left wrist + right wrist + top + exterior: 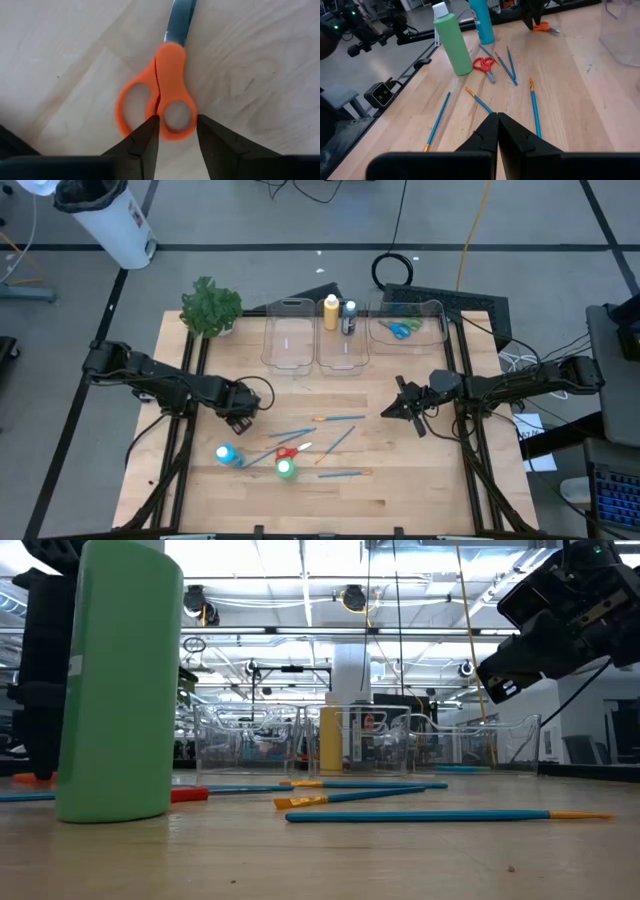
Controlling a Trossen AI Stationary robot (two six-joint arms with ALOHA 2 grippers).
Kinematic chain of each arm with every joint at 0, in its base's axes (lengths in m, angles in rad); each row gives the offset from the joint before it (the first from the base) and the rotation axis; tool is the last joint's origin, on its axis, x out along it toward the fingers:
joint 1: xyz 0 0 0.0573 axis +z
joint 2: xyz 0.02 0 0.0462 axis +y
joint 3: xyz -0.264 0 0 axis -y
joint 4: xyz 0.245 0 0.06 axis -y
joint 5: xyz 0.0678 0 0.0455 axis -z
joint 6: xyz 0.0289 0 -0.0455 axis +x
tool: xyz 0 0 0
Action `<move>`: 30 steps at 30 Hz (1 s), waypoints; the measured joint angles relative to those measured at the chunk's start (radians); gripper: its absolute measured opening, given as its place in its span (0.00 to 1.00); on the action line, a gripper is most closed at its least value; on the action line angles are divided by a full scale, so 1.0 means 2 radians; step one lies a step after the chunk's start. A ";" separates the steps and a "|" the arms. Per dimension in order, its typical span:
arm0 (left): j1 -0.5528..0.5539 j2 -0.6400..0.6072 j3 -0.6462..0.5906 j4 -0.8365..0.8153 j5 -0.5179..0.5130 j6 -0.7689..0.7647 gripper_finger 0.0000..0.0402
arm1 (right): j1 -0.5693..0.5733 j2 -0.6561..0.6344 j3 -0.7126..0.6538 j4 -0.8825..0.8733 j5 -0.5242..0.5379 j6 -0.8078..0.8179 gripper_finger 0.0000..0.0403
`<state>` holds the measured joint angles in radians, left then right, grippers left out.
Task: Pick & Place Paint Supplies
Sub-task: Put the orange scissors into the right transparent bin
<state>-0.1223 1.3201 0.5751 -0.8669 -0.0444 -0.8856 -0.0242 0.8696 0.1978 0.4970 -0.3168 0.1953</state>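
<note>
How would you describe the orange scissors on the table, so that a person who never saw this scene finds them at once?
Start at the plant in the table's far left corner and come toward the table's middle, to the left pincer. The orange scissors lie flat on the wood right under it, one handle loop between its fingers. The other loose scissors, near the green bottle, are red.

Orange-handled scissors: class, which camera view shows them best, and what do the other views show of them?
The left wrist view: the orange-handled scissors fill it, one handle ring between the left gripper fingers. The right wrist view shows them small and far off; the high view hides them under the gripper; the low view shows only an orange sliver.
</note>
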 joint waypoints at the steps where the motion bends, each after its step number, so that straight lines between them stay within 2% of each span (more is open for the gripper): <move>1: 0.000 0.000 0.000 0.000 -0.002 0.000 0.32 | 0.000 0.000 0.000 0.000 0.000 0.001 0.00; 7: 0.000 0.002 -0.003 0.007 -0.026 -0.008 0.25 | 0.000 0.000 0.000 0.000 0.000 0.001 0.00; 11: 0.000 0.000 -0.020 0.045 -0.021 0.002 0.19 | 0.000 0.000 0.000 0.000 -0.001 0.001 0.00; 17: 0.000 -0.003 -0.039 0.066 -0.017 -0.022 0.03 | 0.000 0.000 0.000 -0.002 -0.001 0.001 0.00; 24: 0.000 -0.006 -0.034 0.064 -0.020 -0.005 0.02 | 0.000 0.000 0.000 -0.001 0.000 0.001 0.00; 30: -0.006 -0.043 0.018 0.041 -0.058 0.020 0.01 | 0.000 0.000 0.000 0.000 0.000 0.001 0.00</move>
<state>-0.1334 1.2339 0.6114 -0.7843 -0.1596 -0.8463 -0.0245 0.8696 0.1978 0.4961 -0.3172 0.1967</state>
